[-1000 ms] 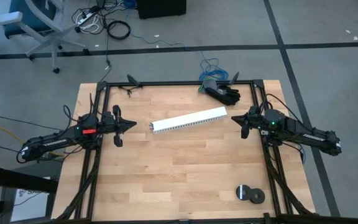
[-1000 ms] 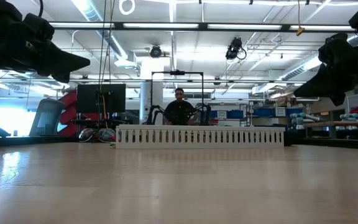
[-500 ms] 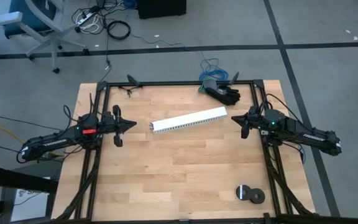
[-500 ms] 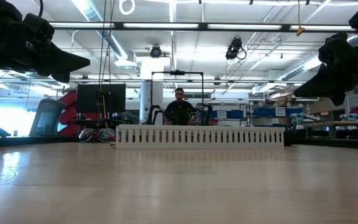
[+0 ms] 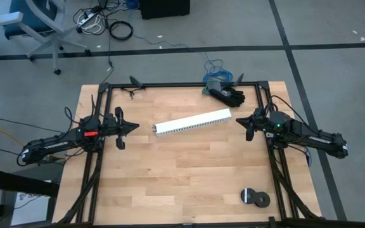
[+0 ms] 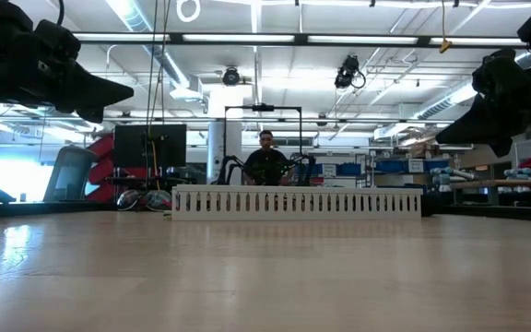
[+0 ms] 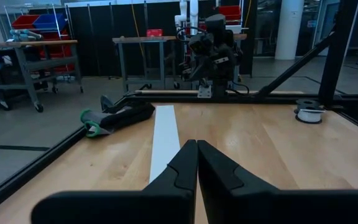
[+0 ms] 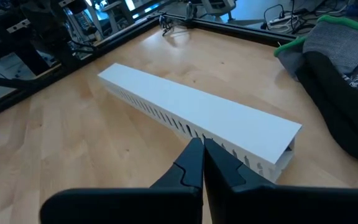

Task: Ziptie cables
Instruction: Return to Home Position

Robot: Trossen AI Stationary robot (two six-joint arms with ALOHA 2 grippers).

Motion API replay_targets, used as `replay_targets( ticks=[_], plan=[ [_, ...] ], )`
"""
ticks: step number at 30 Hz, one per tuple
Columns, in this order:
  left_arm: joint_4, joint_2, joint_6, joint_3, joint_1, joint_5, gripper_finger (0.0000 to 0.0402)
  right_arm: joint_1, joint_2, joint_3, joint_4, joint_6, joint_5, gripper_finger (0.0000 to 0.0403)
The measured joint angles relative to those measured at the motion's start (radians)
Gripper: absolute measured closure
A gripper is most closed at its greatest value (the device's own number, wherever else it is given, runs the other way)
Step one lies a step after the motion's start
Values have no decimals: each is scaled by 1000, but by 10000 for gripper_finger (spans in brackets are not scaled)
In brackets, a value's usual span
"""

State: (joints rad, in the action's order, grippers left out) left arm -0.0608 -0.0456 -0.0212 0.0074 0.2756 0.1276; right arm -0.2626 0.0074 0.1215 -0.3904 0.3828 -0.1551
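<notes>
Cables can be seen; the white channel (image 5: 193,122) is laid on the table (image 5: 182,180).
Left hand (image 5: 135,126) and right hand (image 5: 239,120) are pinched tight, away from it.

Both your arms are black, slim and jointed. Left arm (image 5: 62,142): red marking (image 5: 90,133) just behind the left claw (image 7: 196,146). Right arm (image 5: 306,134): black leads (image 5: 276,144) behind the right claw (image 8: 202,144). Each finger tapers to a wedge.
</notes>
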Motion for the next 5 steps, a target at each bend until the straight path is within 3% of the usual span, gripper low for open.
replay_targets(
  ticks=[5],
  plan=[
    [0, 0, 0, 0, 0, 0, 381, 0, 0, 0, 0, 0, 0, 399]
  ],
)
